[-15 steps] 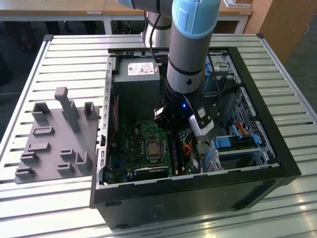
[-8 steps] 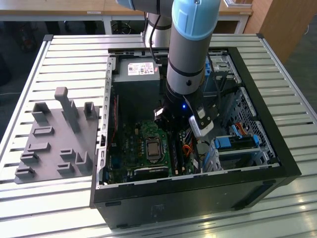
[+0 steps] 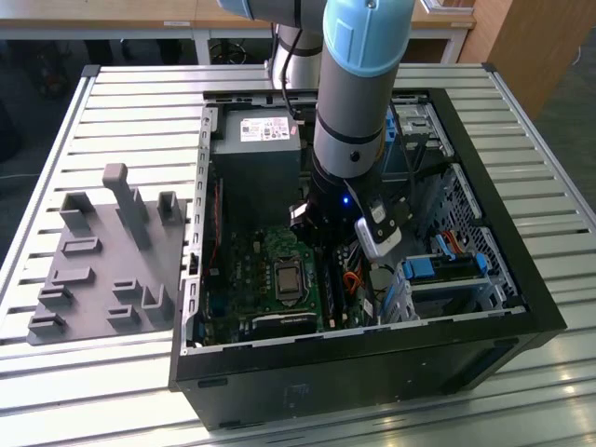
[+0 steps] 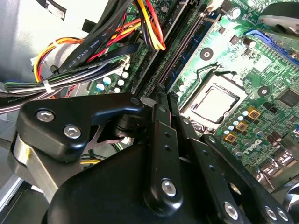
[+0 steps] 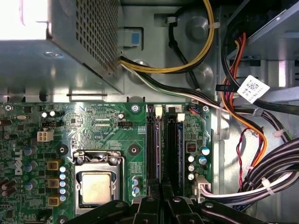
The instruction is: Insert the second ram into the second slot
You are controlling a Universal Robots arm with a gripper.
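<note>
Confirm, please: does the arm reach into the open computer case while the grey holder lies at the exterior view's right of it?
Not quite: the exterior view shows the grey holder at the left of the computer case. The arm does reach into the case.

A slatted metal workbench (image 3: 121,102) fills the room's middle under bright, even light. Beyond its far edge stands a pale wooden table (image 3: 140,14); a brown wooden cabinet (image 3: 540,47) rises past the far corner at the exterior view's right.

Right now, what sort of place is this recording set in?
Probably a robotics lab or test workbench: an open desktop computer case lies on a slatted metal table, beside a grey parts fixture, with wooden desks behind.
</note>
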